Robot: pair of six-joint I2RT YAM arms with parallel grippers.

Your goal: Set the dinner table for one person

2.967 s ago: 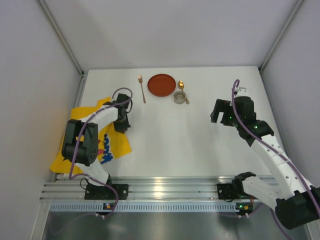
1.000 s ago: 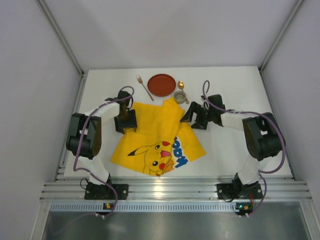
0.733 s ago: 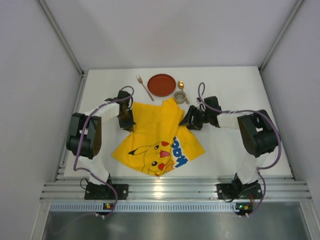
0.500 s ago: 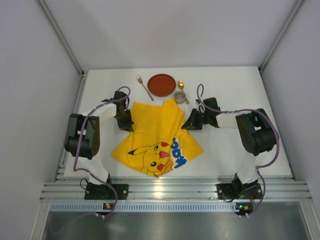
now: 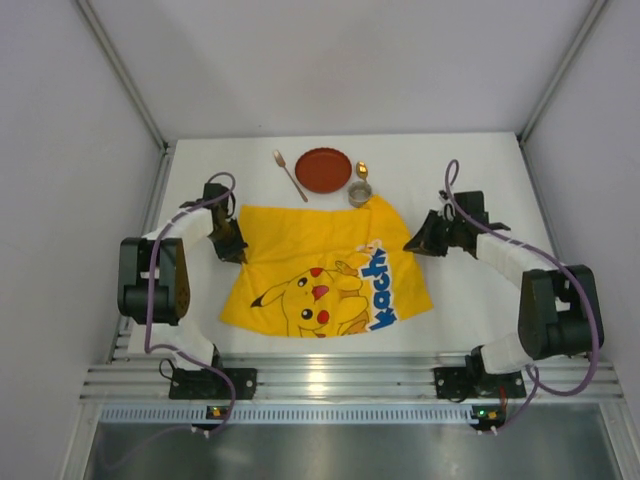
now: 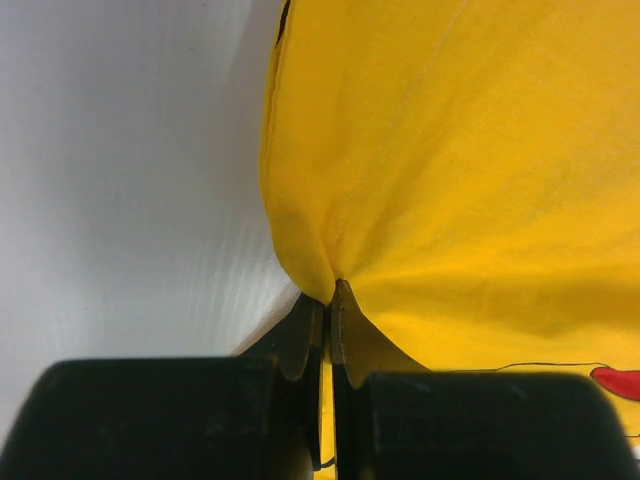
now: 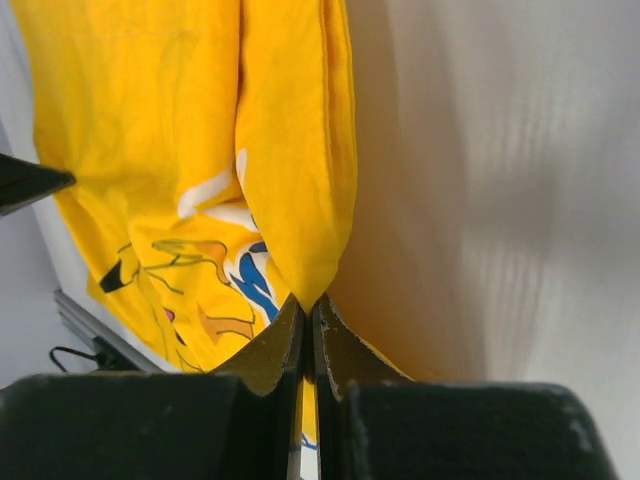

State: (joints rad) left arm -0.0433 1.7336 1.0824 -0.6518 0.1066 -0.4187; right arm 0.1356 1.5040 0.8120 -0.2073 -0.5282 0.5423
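Observation:
A yellow cartoon-printed cloth mat (image 5: pixel 320 268) lies spread over the middle of the white dinner table (image 5: pixel 480 180). My left gripper (image 5: pixel 240 254) is shut on the mat's left edge, and the left wrist view shows the cloth (image 6: pixel 450 180) bunched between the closed tips of that gripper (image 6: pixel 328 296). My right gripper (image 5: pixel 411 245) is shut on the mat's right edge; in the right wrist view a fold of the cloth (image 7: pixel 300 150) is pinched at the tips of that gripper (image 7: pixel 308 304). The cloth is drawn out between the two arms, with a few creases.
At the back of the table stand a red plate (image 5: pixel 323 170), a fork (image 5: pixel 291 175) to its left, a spoon (image 5: pixel 363 170) and a small glass cup (image 5: pixel 359 193) to its right, the cup close to the mat's far edge. A ribbed aluminium rail (image 5: pixel 320 385) runs along the near edge.
Both grippers have shut on the mat's side edges and moved apart. The mat has been pulled wider and flatter, and its print has turned.

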